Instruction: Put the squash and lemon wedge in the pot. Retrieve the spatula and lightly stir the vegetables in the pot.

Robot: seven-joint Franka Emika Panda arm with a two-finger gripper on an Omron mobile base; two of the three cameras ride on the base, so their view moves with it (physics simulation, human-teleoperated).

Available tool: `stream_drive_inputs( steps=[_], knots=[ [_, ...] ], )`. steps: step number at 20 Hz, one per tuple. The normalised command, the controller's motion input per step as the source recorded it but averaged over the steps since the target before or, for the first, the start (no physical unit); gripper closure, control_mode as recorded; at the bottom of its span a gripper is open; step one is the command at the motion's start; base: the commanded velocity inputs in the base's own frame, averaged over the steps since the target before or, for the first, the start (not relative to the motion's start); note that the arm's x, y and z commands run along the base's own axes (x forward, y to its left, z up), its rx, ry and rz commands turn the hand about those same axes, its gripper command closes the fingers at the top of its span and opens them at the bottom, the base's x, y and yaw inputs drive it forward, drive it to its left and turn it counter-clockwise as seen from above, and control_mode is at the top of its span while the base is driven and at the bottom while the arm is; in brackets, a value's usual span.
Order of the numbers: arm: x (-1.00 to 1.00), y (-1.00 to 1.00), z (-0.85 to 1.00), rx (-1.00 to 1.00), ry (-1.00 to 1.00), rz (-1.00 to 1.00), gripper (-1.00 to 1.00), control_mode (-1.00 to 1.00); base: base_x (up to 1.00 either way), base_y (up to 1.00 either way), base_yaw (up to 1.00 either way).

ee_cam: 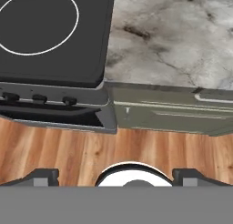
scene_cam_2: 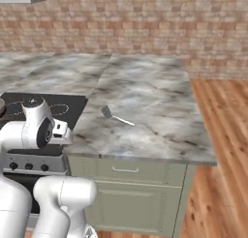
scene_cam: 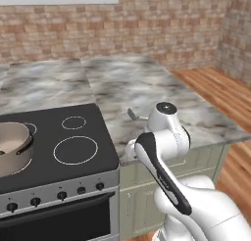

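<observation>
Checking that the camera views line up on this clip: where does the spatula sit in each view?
Left base view: the spatula lies on the marble counter, its grey head just left of the arm's upper joint, the handle hidden behind it.
Right base view: spatula near centre, on the counter, right of the stove.
Hand view: it looks at stove front and floor, not the spatula.
Shared landmark: the black cooktop.

A white robot arm with dark joints is folded up tight, its elbow raised and its forearm angled downward. The gripper (ee_cam: 116, 175) points down, and its two dark fingertips (ee_cam: 43, 176) sit far apart at the bottom of the hand view with nothing between them.
</observation>
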Motion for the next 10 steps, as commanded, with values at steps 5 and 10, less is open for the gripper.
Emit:
stream_drive_inputs(
  steps=[5, 10],
  knots=[
    [0.00, 0.00, 0.00, 0.00, 0.00, 0.00, -1.00, 1.00, 0.22, -0.77, -0.02],
    [0.00, 0.00, 0.00, 0.00, 0.00, 0.00, -1.00, 1.00, 0.47, -0.37, -0.05]
  ],
)
